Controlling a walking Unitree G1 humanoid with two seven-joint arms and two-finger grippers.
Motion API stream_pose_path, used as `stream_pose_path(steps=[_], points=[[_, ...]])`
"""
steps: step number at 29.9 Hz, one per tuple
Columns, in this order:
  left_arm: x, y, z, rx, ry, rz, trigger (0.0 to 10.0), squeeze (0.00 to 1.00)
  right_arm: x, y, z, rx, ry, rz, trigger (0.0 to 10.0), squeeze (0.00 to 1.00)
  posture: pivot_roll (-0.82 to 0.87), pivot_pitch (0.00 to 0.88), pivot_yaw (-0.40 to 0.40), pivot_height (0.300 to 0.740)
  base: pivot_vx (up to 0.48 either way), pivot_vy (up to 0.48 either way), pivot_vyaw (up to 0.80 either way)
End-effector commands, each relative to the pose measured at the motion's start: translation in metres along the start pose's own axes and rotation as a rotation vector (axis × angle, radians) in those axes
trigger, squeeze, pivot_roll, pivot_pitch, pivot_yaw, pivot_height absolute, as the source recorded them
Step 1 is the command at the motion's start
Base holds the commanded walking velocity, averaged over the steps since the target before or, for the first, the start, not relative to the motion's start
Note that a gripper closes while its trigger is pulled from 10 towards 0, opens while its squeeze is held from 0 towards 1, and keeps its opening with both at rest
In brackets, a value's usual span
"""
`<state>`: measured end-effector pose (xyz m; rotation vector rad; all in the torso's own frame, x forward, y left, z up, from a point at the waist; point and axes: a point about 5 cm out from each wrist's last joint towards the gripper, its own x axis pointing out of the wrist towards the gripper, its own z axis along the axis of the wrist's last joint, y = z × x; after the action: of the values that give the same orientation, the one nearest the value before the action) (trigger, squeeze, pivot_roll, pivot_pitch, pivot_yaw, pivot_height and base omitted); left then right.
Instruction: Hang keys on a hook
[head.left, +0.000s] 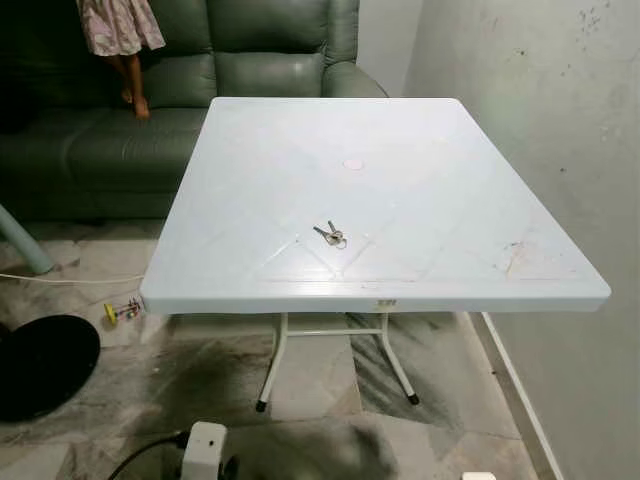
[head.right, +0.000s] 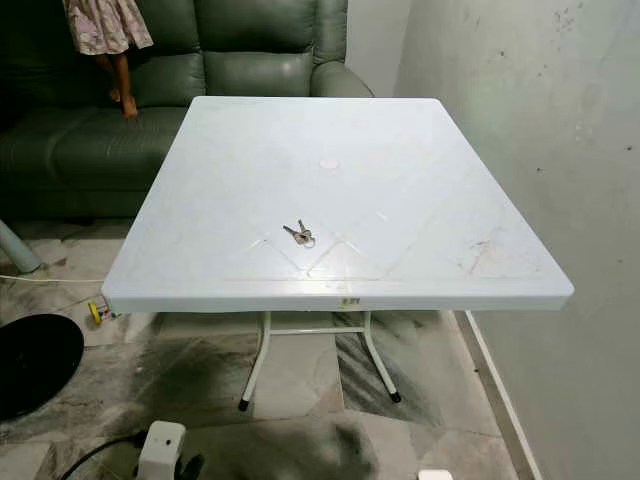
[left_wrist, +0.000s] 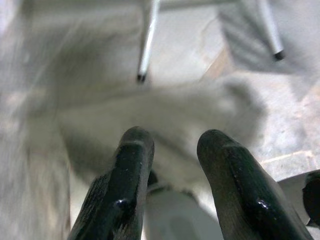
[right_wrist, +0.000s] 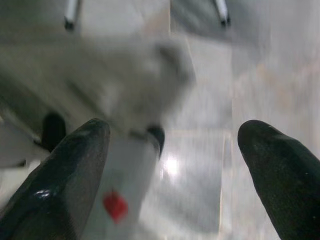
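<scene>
From the left eye view, the keys (head.left: 331, 236) lie flat near the front middle of the white plastic table (head.left: 450, 160), two or three small metal keys joined on a ring. They are likely light, stiff and thin, lying so close to the smooth top that fingers may skid over them; the ring, or the bows where they stack, looks like the best place to pinch. No hook can be made out. A green sofa (head.left: 250, 60) stands behind the table, with a person's legs and a patterned dress (head.left: 118, 25) at its left end.

The right eye view gives the same layout, the keys (head.right: 300, 235) well apart from the table's edges and from the small round mark (head.right: 329, 162) further back.

In the left wrist view, the left gripper (left_wrist: 175, 150) hangs low, pointing at the tiled floor (left_wrist: 45, 100) near a table leg (left_wrist: 146, 45), fingers slightly parted and empty.

In the right wrist view, the right gripper (right_wrist: 172, 155) also points floorward, fingers spread wide, holding nothing.
</scene>
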<state>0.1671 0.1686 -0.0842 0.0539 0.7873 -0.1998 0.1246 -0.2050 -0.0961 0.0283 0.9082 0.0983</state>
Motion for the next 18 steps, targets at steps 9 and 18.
stream_pose_path(steps=[9,18], points=[[0.003,-0.01,0.059,0.14,-0.367,-0.147,10.0,0.0,0.004,0.012,0.082,-0.144,-0.447,0.186,10.0,0.0,0.1,0.0,-0.055,0.736,0.0,0.0,0.0],[-0.006,-0.024,0.103,0.276,-0.642,-0.243,10.0,0.0,-0.005,0.02,0.115,-0.176,-0.665,0.267,10.0,0.0,0.1,0.0,-0.06,0.736,0.0,0.0,0.0]])
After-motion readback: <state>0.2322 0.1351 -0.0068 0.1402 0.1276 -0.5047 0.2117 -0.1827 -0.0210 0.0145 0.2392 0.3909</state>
